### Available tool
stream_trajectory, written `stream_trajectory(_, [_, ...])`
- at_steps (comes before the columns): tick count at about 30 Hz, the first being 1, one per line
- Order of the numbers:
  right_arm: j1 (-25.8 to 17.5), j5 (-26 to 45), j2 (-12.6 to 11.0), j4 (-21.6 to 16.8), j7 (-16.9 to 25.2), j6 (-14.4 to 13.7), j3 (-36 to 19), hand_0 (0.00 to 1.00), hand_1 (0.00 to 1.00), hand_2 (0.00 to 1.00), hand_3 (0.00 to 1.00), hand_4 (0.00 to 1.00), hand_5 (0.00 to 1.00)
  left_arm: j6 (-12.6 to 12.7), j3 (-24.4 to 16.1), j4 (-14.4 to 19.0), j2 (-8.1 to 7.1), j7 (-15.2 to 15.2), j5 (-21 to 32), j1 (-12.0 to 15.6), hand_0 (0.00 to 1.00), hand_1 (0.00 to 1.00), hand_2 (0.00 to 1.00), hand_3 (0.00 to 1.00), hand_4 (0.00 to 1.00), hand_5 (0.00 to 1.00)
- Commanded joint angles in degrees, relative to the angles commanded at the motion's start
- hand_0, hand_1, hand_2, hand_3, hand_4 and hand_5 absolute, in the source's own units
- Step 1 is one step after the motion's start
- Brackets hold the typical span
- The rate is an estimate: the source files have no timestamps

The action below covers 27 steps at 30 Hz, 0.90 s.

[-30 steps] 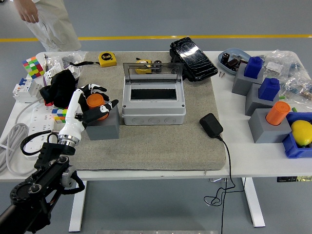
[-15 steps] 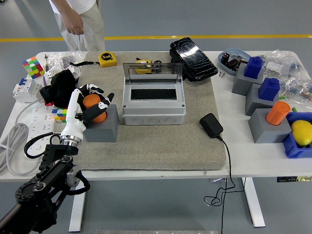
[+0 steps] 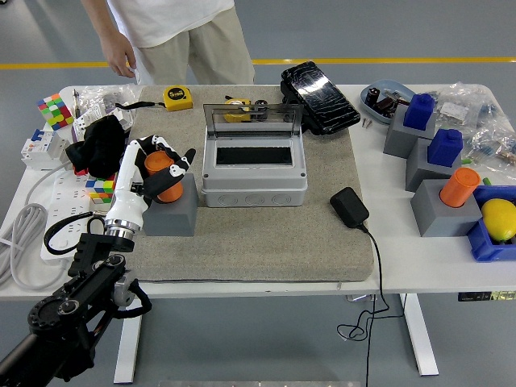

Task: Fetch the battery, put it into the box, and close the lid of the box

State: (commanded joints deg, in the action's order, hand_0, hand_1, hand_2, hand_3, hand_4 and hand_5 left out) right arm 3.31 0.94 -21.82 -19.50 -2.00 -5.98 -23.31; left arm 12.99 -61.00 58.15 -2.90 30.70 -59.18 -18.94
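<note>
The left hand is reaching in from the lower left, its fingers curling around the orange battery, which is standing in the grey block. The box is just to the right, its clear lid standing upright. A person is standing at the table's far edge.

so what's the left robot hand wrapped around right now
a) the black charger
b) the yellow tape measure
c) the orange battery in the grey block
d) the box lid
c: the left robot hand has its fingers curled round the orange battery, which sits in the grey block left of the open box.
</note>
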Motion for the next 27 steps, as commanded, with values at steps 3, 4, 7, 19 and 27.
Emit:
stream_trajectory(3, [0.15, -0.05, -0.13, -0.04, 0.09, -0.06, 0.06, 0.546, 0.604, 0.595, 0.547, 0.930, 0.489, -0.09, 0.96, 2.06, -0.96, -1.34, -3.53, -1.00, 0.078, 0.084, 0.191, 0.213, 0.686, 0.002])
stream_trajectory(4, [0.19, -0.04, -0.17, -0.05, 0.13, -0.08, 0.09, 0.546, 0.604, 0.595, 0.547, 0.930, 0.489, 0.31, 1.48, 2.97, -1.42, -2.15, -5.08, -1.52, 0.078, 0.084, 0.191, 0.213, 0.686, 0.002])
stream_trajectory(7, [0.30, 0.03, -0.28, -0.05, 0.18, -0.11, 0.33, 0.546, 0.604, 0.595, 0.547, 0.930, 0.489, 0.89, 3.23, 5.50, -2.73, -4.88, -9.80, -3.26, 0.078, 0.084, 0.191, 0.213, 0.686, 0.002])
stream_trajectory(19, [0.36, 0.25, -0.39, -0.10, 0.22, -0.12, 1.02, 0.545, 0.602, 0.593, 0.548, 0.930, 0.489, 2.66, 14.81, 5.91, -3.55, -17.98, -29.37, -14.93, 0.082, 0.086, 0.194, 0.222, 0.758, 0.002])
stream_trajectory(27, [0.07, 0.43, -0.49, -0.12, 0.22, -0.18, 0.99, 0.546, 0.602, 0.591, 0.547, 0.930, 0.488, 3.92, 22.81, -0.29, 0.59, -21.68, -37.23, -22.84, 0.097, 0.102, 0.202, 0.243, 0.870, 0.002])
